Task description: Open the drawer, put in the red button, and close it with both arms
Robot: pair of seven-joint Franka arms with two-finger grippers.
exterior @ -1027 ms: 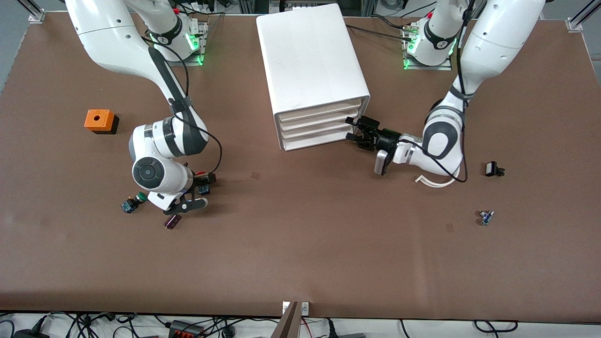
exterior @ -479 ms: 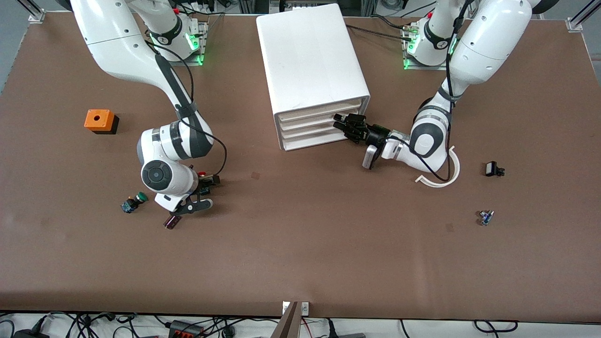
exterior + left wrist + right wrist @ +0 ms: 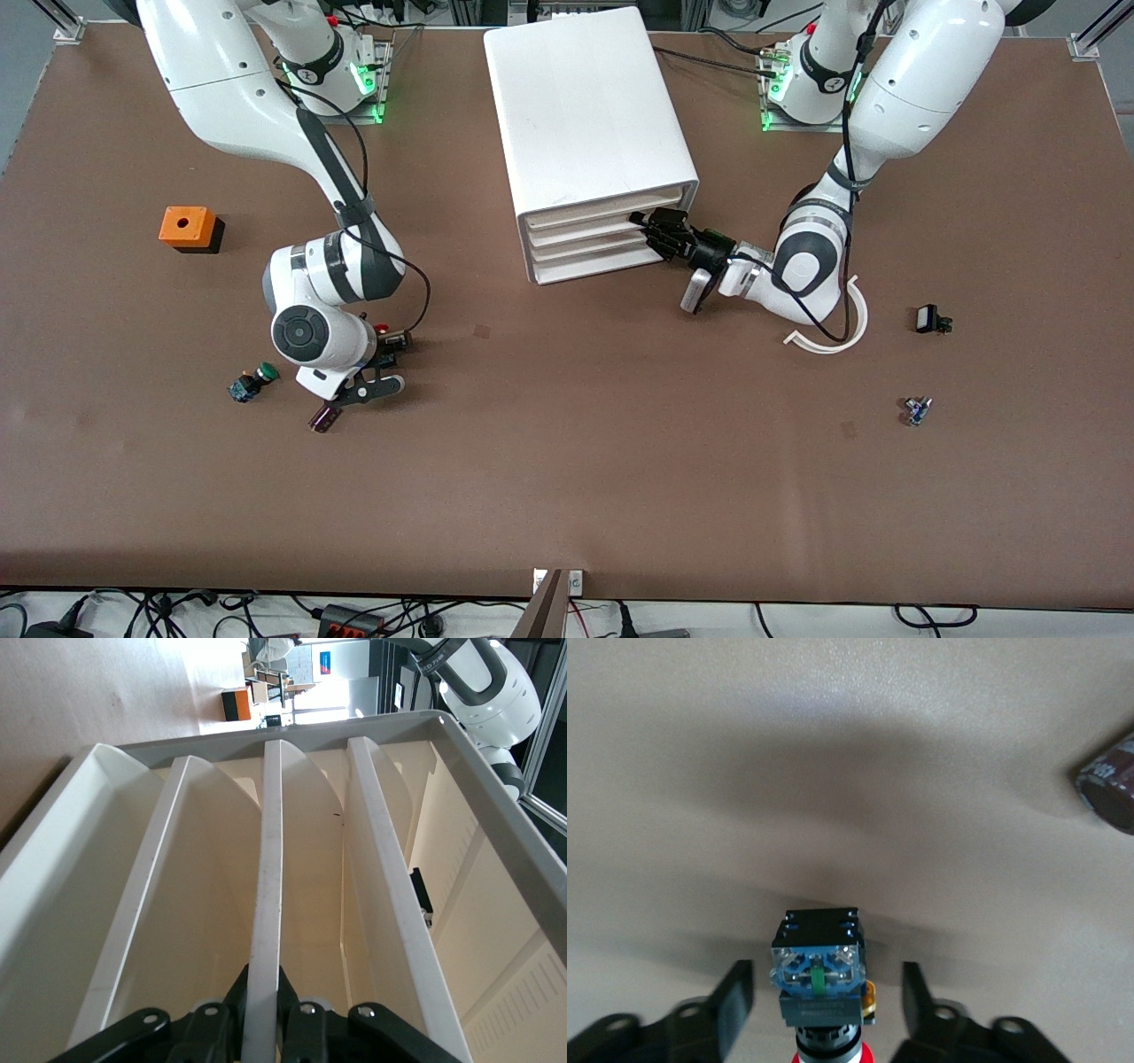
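Note:
The red button (image 3: 383,330) lies on the table near the right arm's end; the right wrist view shows its red cap and black-and-blue body (image 3: 819,979). My right gripper (image 3: 390,359) is low over it and open, one finger on each side and apart from it (image 3: 824,1010). The white drawer cabinet (image 3: 585,115) stands at mid-table, its several drawers looking shut. My left gripper (image 3: 657,232) is at the cabinet's front, on an upper drawer. In the left wrist view it (image 3: 263,1014) is shut on that drawer's thin white front edge (image 3: 266,859).
A green-capped button (image 3: 252,381) and a dark purple part (image 3: 324,418) lie close to the right gripper. An orange box with a hole (image 3: 188,228) sits toward the right arm's end. A white curved strip (image 3: 833,337), a black part (image 3: 930,319) and a small blue part (image 3: 917,410) lie near the left arm.
My left gripper has moved in to the cabinet front and shut on the drawer edge. My right gripper shifted slightly, staying over the red button.

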